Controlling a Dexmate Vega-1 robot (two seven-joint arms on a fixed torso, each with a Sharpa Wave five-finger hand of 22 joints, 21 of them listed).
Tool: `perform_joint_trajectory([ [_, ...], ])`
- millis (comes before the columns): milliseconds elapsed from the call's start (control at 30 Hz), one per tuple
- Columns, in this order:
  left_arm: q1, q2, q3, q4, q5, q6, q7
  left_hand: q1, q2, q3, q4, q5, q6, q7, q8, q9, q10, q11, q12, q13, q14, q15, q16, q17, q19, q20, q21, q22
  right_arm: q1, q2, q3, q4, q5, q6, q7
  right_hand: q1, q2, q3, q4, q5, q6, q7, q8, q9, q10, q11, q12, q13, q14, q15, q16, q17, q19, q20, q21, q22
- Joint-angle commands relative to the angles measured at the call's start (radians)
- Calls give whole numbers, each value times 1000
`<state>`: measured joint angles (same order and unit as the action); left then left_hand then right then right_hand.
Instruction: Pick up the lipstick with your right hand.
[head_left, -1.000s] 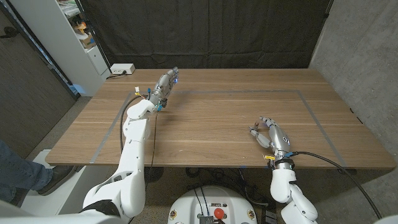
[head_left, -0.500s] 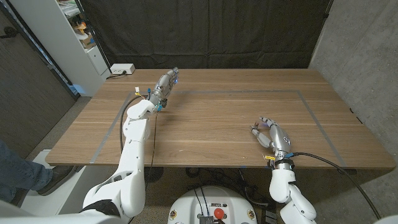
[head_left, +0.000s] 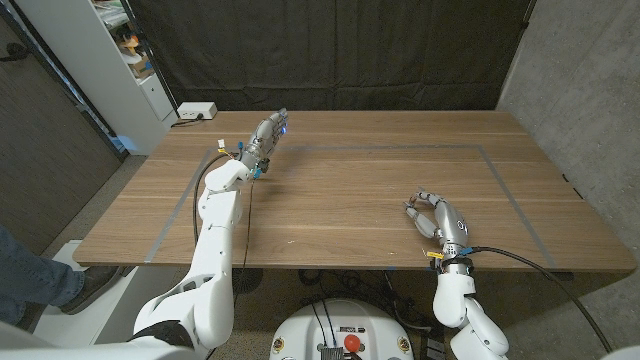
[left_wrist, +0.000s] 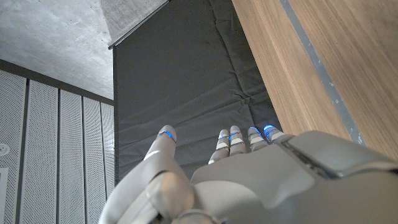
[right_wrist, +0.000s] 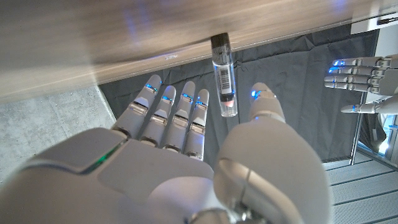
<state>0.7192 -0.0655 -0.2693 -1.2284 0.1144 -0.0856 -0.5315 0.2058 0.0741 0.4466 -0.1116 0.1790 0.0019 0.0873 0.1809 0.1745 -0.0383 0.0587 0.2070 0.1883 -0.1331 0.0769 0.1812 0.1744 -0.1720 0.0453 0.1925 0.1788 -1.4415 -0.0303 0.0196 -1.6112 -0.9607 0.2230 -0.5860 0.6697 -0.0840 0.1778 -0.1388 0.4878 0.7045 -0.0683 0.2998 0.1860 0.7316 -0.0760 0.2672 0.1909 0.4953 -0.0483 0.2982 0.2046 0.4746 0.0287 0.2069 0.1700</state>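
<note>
The slim clear-capped lipstick tube with a black base and barcode label (right_wrist: 224, 74) stands upright on the brown wooden desk (head_left: 340, 200), in the gap between the thumb and the other fingers of the right hand (head_left: 437, 219), whose fingers are apart and hold nothing. To do this well, I judge the hand should advance until the tube sits deep in that gap, then bring thumb and fingers together evenly at mid-height so it is not tipped over. The left hand (head_left: 266, 136) waits far off with fingers extended, holding nothing.
</note>
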Motion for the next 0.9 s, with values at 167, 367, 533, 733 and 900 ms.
perform_joint_trajectory([
  [167,2,0,-1,-6,5,11,6,2,8,-1,-4,-2,5,3,5,3,2,0,4,6,-6,-8,4,4,-30,3,6,3,18,-3,-9,24,-8,-20,-9,36,12,7,1,7,50,-16,11,1,39,-5,6,0,34,-34,7,0,12,-5,-3,4],
  [367,1,3,0,-1,8,12,5,2,9,-1,-4,-2,5,3,5,3,2,-2,4,6,-6,-8,4,4,-33,3,5,3,29,-5,-10,42,0,-18,-21,49,21,10,2,8,86,-26,18,1,75,-10,10,0,56,-38,9,1,17,-10,-3,4],
  [533,3,-1,-1,-4,8,13,10,2,9,-2,-4,-2,5,4,5,3,1,-2,4,6,-7,-9,4,4,-34,3,4,3,37,-5,-9,56,5,-20,-30,61,26,12,1,8,111,-32,21,0,103,-16,12,0,81,-42,12,0,26,-15,-2,4],
  [733,7,-3,0,-12,8,16,11,2,9,-2,-4,-2,4,3,4,3,0,-2,3,6,-7,-8,4,4,-35,4,4,3,42,-5,-8,64,9,-23,-37,90,45,23,-2,8,164,-41,30,-1,149,-28,17,1,112,-58,15,0,32,-22,-2,4],
  [900,16,-6,2,-26,10,19,14,1,8,-2,-4,-2,5,3,5,3,-1,0,3,6,-8,-8,4,4,-36,4,4,3,43,-12,-7,70,11,-24,-36,118,62,31,-6,4,205,-47,38,-1,182,-45,20,1,134,-65,21,4,38,-25,-2,4],
])
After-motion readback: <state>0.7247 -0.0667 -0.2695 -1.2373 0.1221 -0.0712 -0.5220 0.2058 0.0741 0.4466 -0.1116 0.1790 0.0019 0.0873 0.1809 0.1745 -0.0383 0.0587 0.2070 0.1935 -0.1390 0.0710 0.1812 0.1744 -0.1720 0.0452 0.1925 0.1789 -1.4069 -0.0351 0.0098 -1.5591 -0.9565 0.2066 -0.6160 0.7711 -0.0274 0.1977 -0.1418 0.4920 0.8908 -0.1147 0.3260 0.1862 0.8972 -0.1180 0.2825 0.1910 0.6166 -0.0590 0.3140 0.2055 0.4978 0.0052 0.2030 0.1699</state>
